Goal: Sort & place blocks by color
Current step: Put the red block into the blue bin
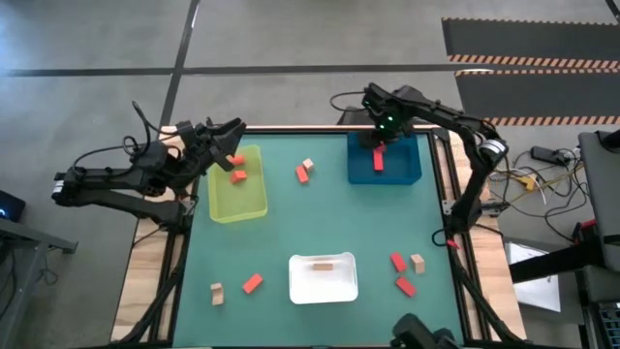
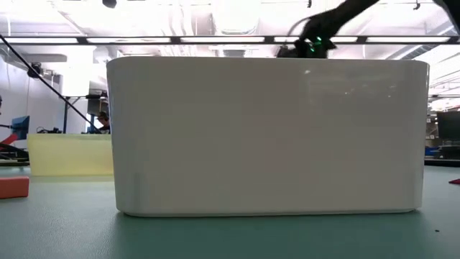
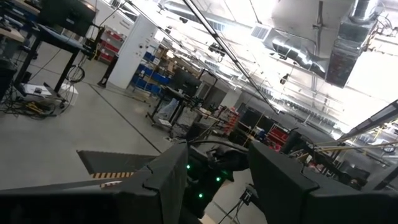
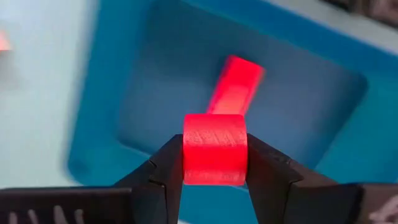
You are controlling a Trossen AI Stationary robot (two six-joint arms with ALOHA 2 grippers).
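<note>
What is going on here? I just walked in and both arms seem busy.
The robot is sorting small blocks into trays by color. The right gripper holds a red block over the blue tray, where another red block already lies. The left gripper hangs over the yellow-green tray, with nothing at its tips. More blocks wait around the white tray.

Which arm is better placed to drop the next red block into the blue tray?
Right. The right gripper is shut on a red block directly above the blue tray, where another red block lies. The left gripper is across the table, over the yellow-green tray.
</note>
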